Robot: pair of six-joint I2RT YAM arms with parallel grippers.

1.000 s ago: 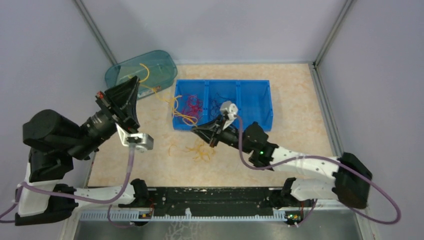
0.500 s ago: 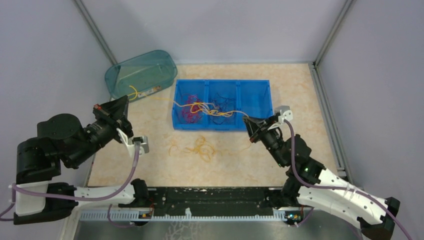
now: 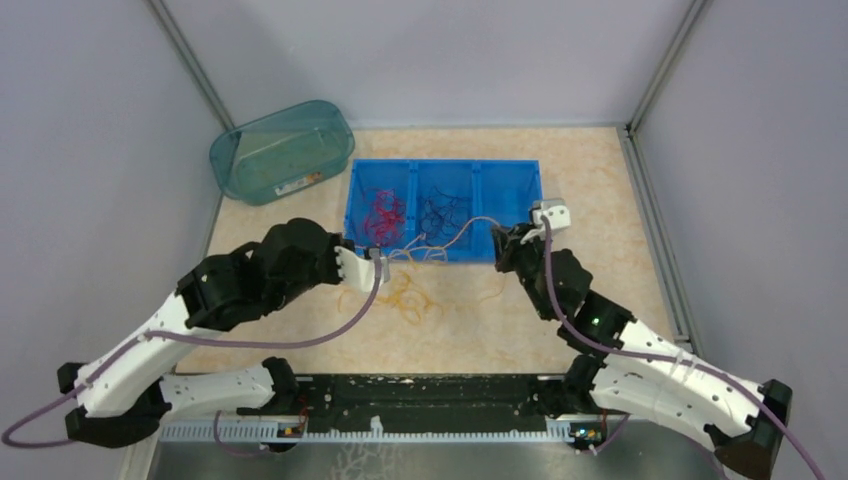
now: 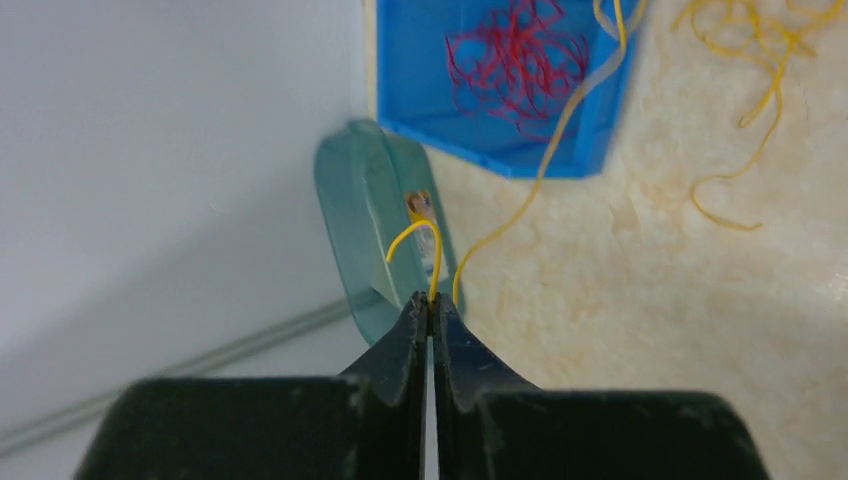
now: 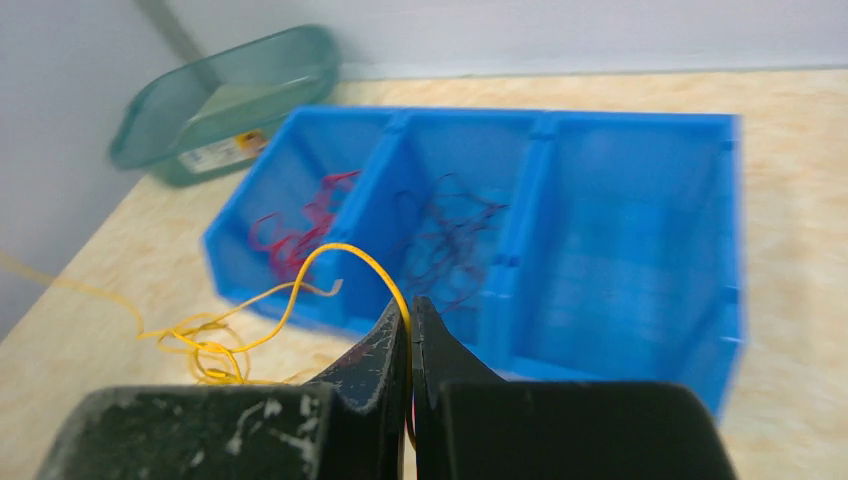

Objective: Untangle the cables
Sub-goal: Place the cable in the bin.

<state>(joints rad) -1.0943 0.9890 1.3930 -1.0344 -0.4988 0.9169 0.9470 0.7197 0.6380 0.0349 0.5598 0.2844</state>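
One yellow wire [image 5: 345, 246] was stretched between the two arms. In the top view it ran across the middle of the frame from left to right, its long axis close to level and rising a little toward the right, passing over the front wall of the blue bin [image 3: 445, 162]. It looked hair-thin, pale and wavy rather than straight. The left gripper [image 4: 432, 312] was pinched tight on one end, its fingers pressed together with no gap. In the left wrist view a short curl of the wire hooked over above the tips, and a longer strand slanted off toward the upper right of that frame. The right gripper [image 5: 410, 315] was likewise clamped on the other end. From its tips the wire arched upward, then fell away to the lower left of the right wrist view into small loops hanging in the air between the two grippers. A loose yellow tangle [image 3: 405, 297] lay on the worktop just in front of the bin, at the centre of the top view. Curly red wires [image 3: 383, 212] sat in a bunch in the left compartment of the bin, and curly dark wires [image 3: 440, 212] sat in the middle compartment. A green tub [image 3: 283, 150] stood near the bin at the upper left of the top view.
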